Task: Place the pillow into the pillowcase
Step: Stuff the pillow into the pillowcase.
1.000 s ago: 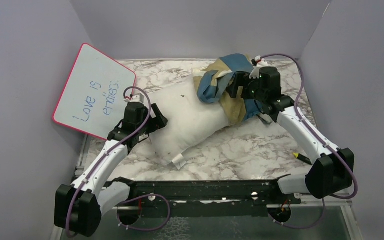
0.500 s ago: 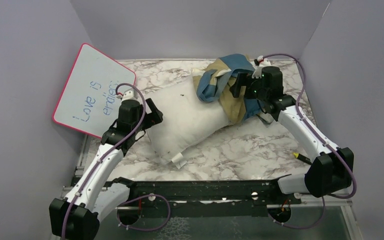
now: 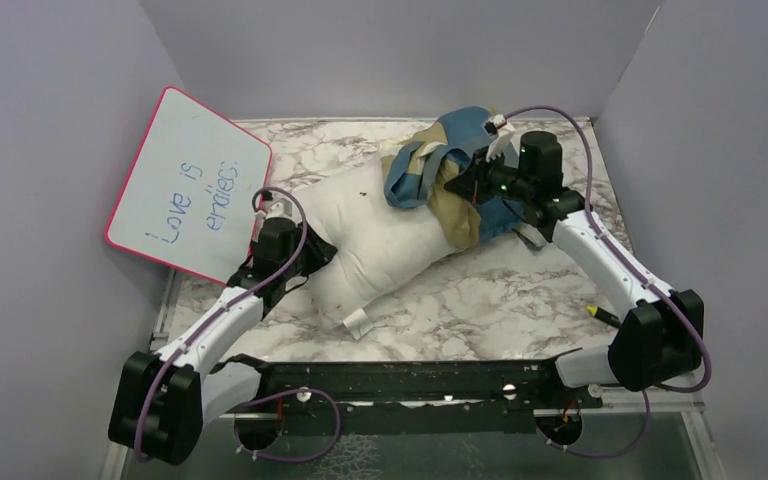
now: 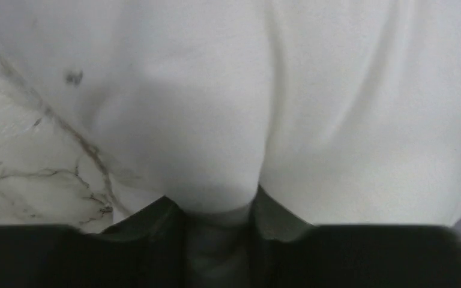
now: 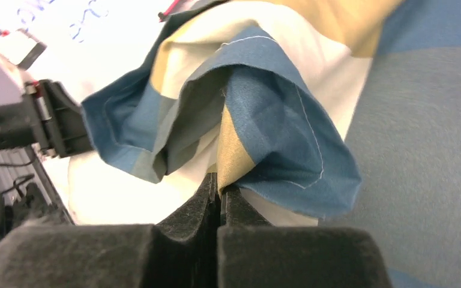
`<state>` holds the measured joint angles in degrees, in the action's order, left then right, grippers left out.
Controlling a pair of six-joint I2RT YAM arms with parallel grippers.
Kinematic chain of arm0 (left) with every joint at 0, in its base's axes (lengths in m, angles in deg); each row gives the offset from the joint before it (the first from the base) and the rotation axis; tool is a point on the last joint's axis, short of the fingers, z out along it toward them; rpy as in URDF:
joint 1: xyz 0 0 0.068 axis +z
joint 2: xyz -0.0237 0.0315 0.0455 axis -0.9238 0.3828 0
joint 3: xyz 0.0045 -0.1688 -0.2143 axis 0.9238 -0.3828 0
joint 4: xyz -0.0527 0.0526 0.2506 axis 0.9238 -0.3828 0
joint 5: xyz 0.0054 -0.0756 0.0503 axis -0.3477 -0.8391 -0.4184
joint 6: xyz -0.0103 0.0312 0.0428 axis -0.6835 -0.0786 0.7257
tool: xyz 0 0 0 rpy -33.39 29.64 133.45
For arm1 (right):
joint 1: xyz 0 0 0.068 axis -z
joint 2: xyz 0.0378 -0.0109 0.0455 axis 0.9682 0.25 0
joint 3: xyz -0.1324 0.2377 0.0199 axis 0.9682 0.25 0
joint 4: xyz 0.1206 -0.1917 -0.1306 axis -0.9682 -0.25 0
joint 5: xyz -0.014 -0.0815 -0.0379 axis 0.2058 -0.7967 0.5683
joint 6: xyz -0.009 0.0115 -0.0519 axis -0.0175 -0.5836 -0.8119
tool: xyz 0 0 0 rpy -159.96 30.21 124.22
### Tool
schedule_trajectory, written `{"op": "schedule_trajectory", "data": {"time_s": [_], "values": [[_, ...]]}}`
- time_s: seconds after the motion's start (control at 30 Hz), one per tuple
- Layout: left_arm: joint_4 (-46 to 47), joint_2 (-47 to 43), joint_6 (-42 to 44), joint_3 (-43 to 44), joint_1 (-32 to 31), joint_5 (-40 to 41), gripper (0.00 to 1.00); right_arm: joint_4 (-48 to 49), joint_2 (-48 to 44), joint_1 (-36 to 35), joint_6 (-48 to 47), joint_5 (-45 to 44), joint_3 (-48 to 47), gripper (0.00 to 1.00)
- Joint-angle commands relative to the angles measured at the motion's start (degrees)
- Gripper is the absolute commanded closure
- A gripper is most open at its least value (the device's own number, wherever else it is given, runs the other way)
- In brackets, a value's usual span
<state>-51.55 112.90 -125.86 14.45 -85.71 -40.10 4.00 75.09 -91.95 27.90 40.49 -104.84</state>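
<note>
The right gripper point(image 5: 219, 192) is clenched on a tan-and-blue fold of the pillowcase point(image 5: 276, 120), which sits bunched over the far right end of the pillow point(image 4: 336, 120). The left gripper point(image 4: 218, 204) has its jaws apart with a bulge of the pillow's near-left end between them; whether it grips, I cannot tell. The pillow lies slantwise on the marble table point(image 3: 520, 290), beside a pink-rimmed whiteboard point(image 3: 185, 185).

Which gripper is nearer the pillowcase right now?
Right. The right gripper is shut on a fold of the pillowcase at the far end of the pillow. The left gripper sits against the pillow's opposite end, apart from the pillowcase.
</note>
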Motion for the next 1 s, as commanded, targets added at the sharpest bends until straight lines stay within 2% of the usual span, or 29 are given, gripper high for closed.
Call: {"op": "schedule_trajectory", "data": {"time_s": [0.0,0.03,0.13,0.2,0.27,0.3,0.37,0.43,0.53,0.6,0.7,0.8,0.87,0.97], "values": [[19.4,6.1,-6.0,-1.4,-4.5,-7.8,0.92,1.1,-2.3,-8.5,-1.0,7.9,-1.6,1.0],[21.0,7.6,-6.0,0.2,-5.8,-7.1,1.0,0.8,-1.9,-10.8,-1.5,7.3,-2.2,1.0],[20.7,11.6,-7.7,5.9,-9.1,-3.7,1.0,2.7,0.2,-17.5,-3.3,7.4,-4.5,1.0],[20.9,13.7,-10.2,8.5,-10.5,-1.3,1.0,3.4,2.4,-21.2,-7.9,9.1,-6.3,1.0],[20.9,15.3,-11.0,10.8,-11.4,2.0,1.0,1.0,5.7,-22.9,-10.1,7.9,-9.0,1.0],[20.2,15.9,-10.8,11.9,-11.5,3.4,1.0,-2.1,8.0,-23.0,-11.5,4.9,-10.8,0.97],[18.2,16.1,-9.3,13.6,-11.5,6.8,1.0,-6.3,8.7,-23.0,-11.5,-2.8,-12.1,0.83],[15.8,14.7,-7.0,14.5,-11.3,11.3,1.0,-5.2,6.4,-23.0,-10.9,-10.6,-10.0,0.7],[14.6,11.1,-5.9,13.3,-10.0,16.8,1.0,-5.5,2.6,-22.8,-10.9,-22.0,-8.9,0.63],[13.5,9.4,-7.1,12.6,-8.4,18.1,1.0,-6.6,1.8,-22.5,-10.9,-26.2,-10.2,0.5],[12.4,7.7,-7.3,11.9,-8.0,19.7,1.0,-10.4,3.0,-22.0,-10.0,-30.3,-13.2,0.47],[11.6,5.6,-7.9,10.0,-8.0,19.0,1.0,-13.6,2.7,-22.0,-6.9,-30.6,-13.1,0.47],[11.8,3.3,-7.8,7.6,-8.0,17.2,1.0,-14.5,1.1,-22.0,-5.3,-29.8,-11.6,0.41],[9.8,-0.7,-6.6,5.3,-8.1,14.7,0.82,-16.7,-1.1,-22.0,-3.7,-31.6,-10.4,0.33]]}}
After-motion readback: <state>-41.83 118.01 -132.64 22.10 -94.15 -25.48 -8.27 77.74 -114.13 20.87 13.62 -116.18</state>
